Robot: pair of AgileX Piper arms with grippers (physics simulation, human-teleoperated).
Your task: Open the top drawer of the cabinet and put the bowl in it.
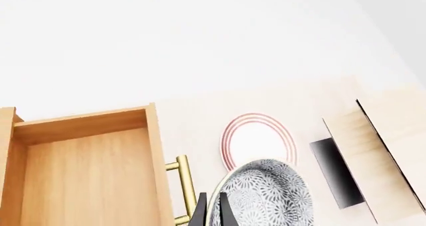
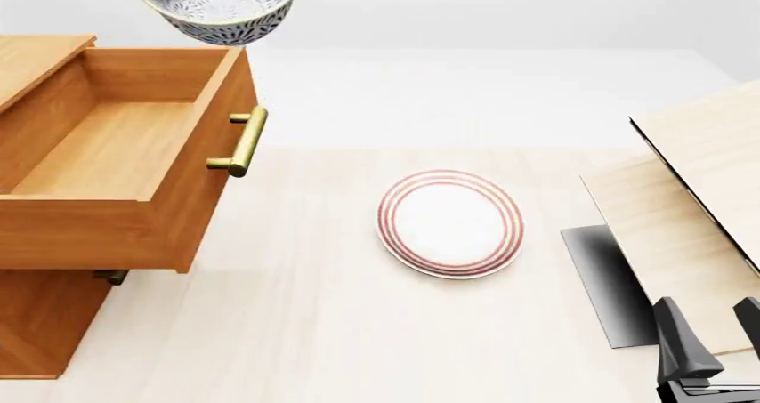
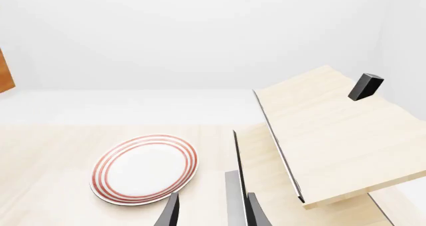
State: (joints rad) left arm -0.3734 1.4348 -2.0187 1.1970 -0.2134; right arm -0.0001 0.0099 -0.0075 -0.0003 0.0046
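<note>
Two grippers are yours to mind, and the nearest is your right gripper (image 2: pixel 713 341), low at the near right corner of the bench (image 2: pixel 309 332); its two dark fingers stand apart with nothing between them, just in front of the pale wooden box (image 2: pixel 665 234). That box sits at the right edge of the bench with its lid (image 2: pixel 713 145) raised and tilted, and a dark flat panel (image 2: pixel 606 283) lies at its foot.

Further out, near the middle of the bench, lies the plate (image 2: pixel 450 222) (white, red rings round its rim), flat and apart from everything else.

To your left stands the cabinet (image 2: pixel 36 323) with its top drawer (image 2: pixel 119 154) pulled well out, the brass handle (image 2: pixel 241 141) facing the plate. A lower handle (image 2: pixel 109 277) just peeks from under the drawer.

Farthest and highest, the bowl (image 2: pixel 217 7) hangs in the air above the far front corner of the drawer, not yet inside it. Your left gripper (image 1: pixel 209 213) is clamped on the bowl's rim, one finger inside and one outside.
</note>
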